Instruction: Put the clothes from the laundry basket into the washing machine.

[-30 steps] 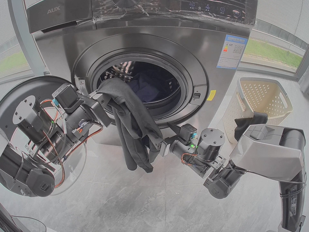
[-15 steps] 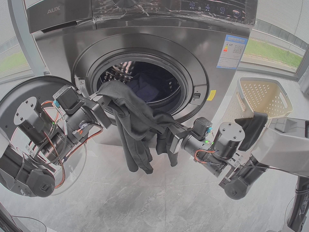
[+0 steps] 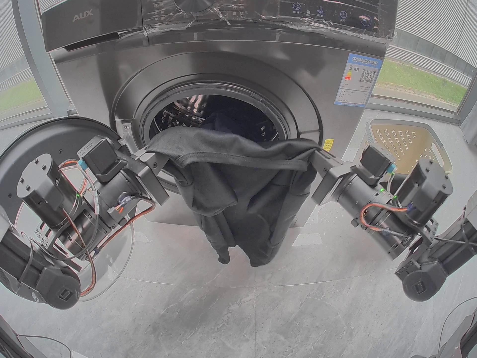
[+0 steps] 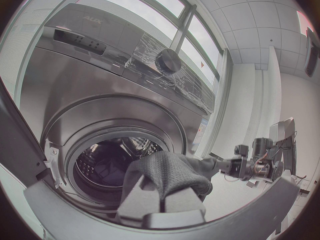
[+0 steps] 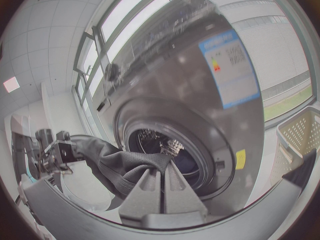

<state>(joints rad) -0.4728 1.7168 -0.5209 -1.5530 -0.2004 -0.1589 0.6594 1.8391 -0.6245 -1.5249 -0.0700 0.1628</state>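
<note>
We hold one black garment (image 3: 238,195) between both arms, directly in front of the washing machine (image 3: 323,70). The left gripper (image 3: 151,159) is clamped on one end of the top edge. The right gripper (image 3: 318,161) is clamped on the other end. In each wrist view the fingers are pressed together with cloth pinched between them.

The grippers are well apart, so the top edge runs nearly taut across the drum mouth (image 3: 218,115) and the rest hangs free below. We judge that this spread prevents bunching and lines the cloth up with the opening for feeding in.

The door (image 3: 39,135) stands swung open at the left, behind the left arm, clear of the loading path. The laundry basket (image 3: 422,140) stands to the right of the machine. Another dark cloth (image 5: 301,172) hangs over its rim, so further loading is required.
</note>
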